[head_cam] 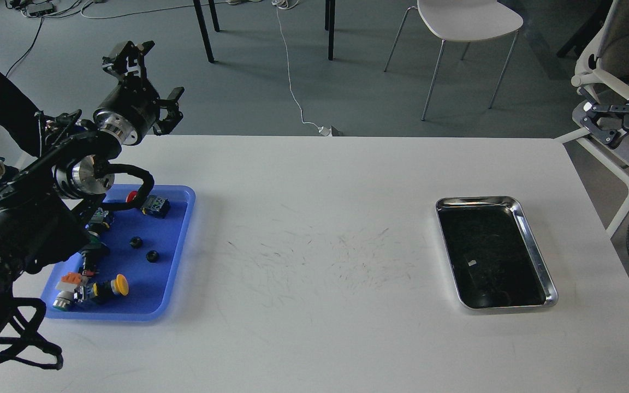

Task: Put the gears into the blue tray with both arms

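Two small black gears [136, 242] [152, 255] lie in the middle of the blue tray [182, 229] at the table's left side. My left gripper [149, 81] is held high over the table's far left edge, beyond the tray, open with nothing between its fingers. The left arm's thick links cover the tray's left part. At the right edge of the view, off the table beside its far right corner, my right gripper [593, 121] is open and empty.
Push-button switches with red [148, 203], yellow [108, 288] and orange [69, 283] caps share the blue tray. A steel tray [534, 246] with a dark bottom sits at the right. Chairs stand beyond the table, and a person's legs show at far left.
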You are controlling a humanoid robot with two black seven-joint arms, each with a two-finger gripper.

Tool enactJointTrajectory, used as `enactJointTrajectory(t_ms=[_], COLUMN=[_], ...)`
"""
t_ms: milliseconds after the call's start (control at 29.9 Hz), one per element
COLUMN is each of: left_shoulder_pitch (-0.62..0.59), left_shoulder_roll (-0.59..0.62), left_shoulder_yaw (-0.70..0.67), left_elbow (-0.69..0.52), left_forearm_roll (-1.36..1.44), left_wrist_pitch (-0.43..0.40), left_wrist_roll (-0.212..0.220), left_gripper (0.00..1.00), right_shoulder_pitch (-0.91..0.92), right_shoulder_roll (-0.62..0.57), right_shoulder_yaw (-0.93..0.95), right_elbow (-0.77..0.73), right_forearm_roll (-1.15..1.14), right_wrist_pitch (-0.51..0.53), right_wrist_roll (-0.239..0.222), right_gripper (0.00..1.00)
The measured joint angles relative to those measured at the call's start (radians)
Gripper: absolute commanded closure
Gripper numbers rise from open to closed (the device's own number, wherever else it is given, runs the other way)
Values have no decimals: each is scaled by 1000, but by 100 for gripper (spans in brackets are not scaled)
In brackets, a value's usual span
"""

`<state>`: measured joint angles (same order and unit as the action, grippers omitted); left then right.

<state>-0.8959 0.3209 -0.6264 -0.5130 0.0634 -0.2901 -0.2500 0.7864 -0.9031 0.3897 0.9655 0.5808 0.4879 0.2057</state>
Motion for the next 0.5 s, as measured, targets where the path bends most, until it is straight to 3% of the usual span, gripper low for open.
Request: enactJointTrajectory(t_ms=[234,502], left_shoulder_pitch=[0,0], left_shoulder_roll=[4,4], left_shoulder_yaw=[0,-23], left_elbow=[4,4], left_forearm_roll=[-73,-77], left_wrist_pitch=[-3,-3], left_wrist_roll=[-3,-7], left_gripper=[2,2], right_shoulder_pitch=[-2,-30], right_shoulder_roll=[87,109], right_shoulder_yaw=[12,28], right_elbow=[-18,-3], right_forearm_roll=[5,9], right_wrist_pitch=[0,1], right_wrist_roll=[22,41], right_gripper=[1,1])
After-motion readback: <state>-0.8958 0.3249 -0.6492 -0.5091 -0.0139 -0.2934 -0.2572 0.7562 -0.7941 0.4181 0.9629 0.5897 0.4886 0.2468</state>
